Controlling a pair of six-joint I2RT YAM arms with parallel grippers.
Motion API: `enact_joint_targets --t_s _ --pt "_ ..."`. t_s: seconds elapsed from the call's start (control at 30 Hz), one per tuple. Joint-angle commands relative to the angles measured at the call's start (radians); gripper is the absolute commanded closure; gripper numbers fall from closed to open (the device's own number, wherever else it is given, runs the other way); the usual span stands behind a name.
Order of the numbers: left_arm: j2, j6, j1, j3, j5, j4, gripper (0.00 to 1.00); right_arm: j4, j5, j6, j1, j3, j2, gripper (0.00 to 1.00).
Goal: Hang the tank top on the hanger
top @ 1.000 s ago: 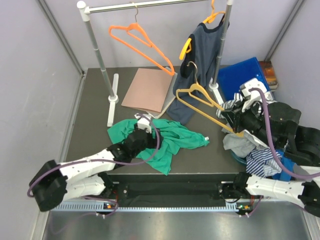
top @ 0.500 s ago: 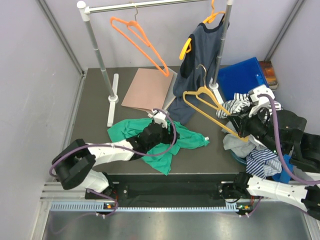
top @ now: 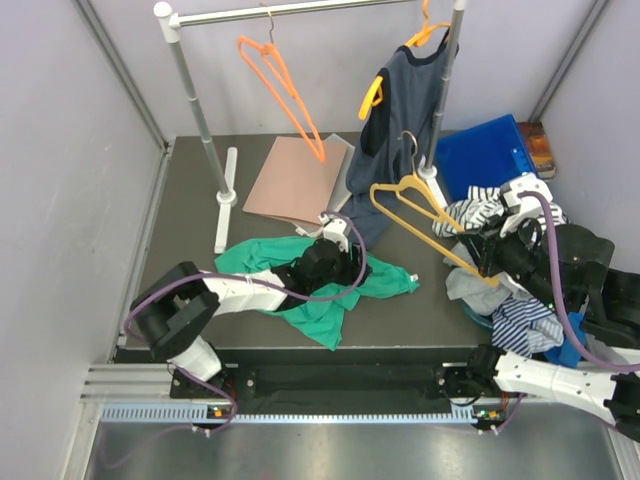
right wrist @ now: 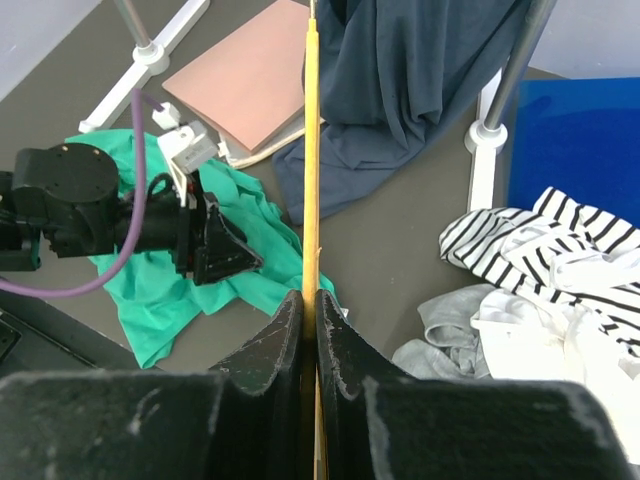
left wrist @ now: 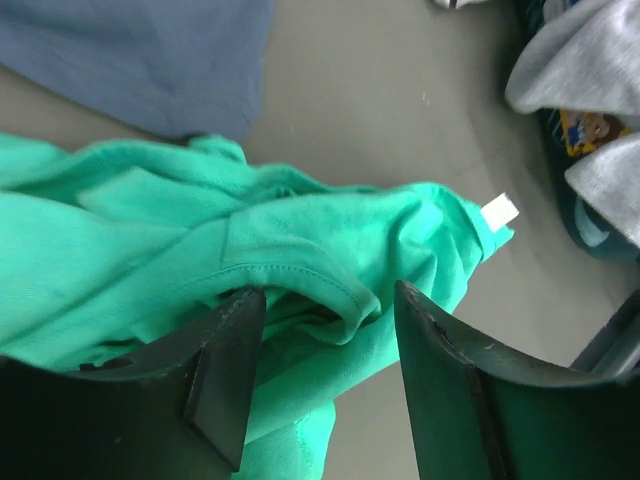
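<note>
The teal-green tank top (top: 300, 285) lies crumpled on the dark table at front centre; it also shows in the left wrist view (left wrist: 150, 250) and the right wrist view (right wrist: 140, 290). My left gripper (top: 338, 262) is open just above its right part, a hemmed fold (left wrist: 325, 300) lying between the jaws. My right gripper (top: 490, 262) is shut on the pale yellow-orange hanger (top: 425, 215), holding it in the air right of the top, hook up. In the right wrist view the hanger (right wrist: 311, 150) runs straight up from the jaws.
A clothes rail (top: 190, 90) stands at the back with a vivid orange hanger (top: 282, 85) and a dark navy top (top: 400, 130). A pink board (top: 295, 180) lies behind the tank top. A striped garment (top: 480, 210), grey cloth (top: 480, 290) and a blue bin (top: 480, 155) crowd the right.
My left gripper has moved right across the tank top toward its right end. My right gripper has carried the hanger slightly right. The orange hanger on the rail has swung.
</note>
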Motion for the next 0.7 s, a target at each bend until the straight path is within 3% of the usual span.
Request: enact_joint_targets --t_s 0.0,0.13,0.17,0.23,0.27,0.4,0.53,0.67 --pt "0.048 -0.052 -0.015 0.027 0.048 0.045 0.41 0.057 0.018 0.013 0.011 0.007 -0.009 1.0" --pt "0.083 -0.047 -0.015 0.042 0.044 0.065 0.44 0.055 0.019 0.016 0.011 0.007 -0.012 1.0" --pt "0.089 -0.043 -0.015 0.05 0.043 0.066 0.55 0.057 0.019 0.016 0.011 0.005 -0.012 1.0" --pt "0.083 -0.036 -0.015 0.056 0.02 0.066 0.89 0.06 0.022 0.016 0.011 -0.001 -0.017 1.0" --pt "0.067 -0.02 -0.015 0.053 -0.001 0.068 1.0 0.061 0.025 0.016 0.011 -0.001 -0.018 1.0" --pt "-0.128 0.06 -0.014 0.047 -0.206 -0.018 1.0 0.055 0.032 0.022 0.011 0.001 -0.028 1.0" --pt "-0.39 0.167 -0.012 0.055 -0.339 -0.127 1.0 0.055 0.035 0.019 0.01 0.001 -0.028 1.0" --pt "-0.522 0.25 0.012 0.082 -0.417 -0.306 1.0 0.069 0.041 0.005 0.011 -0.009 -0.014 1.0"
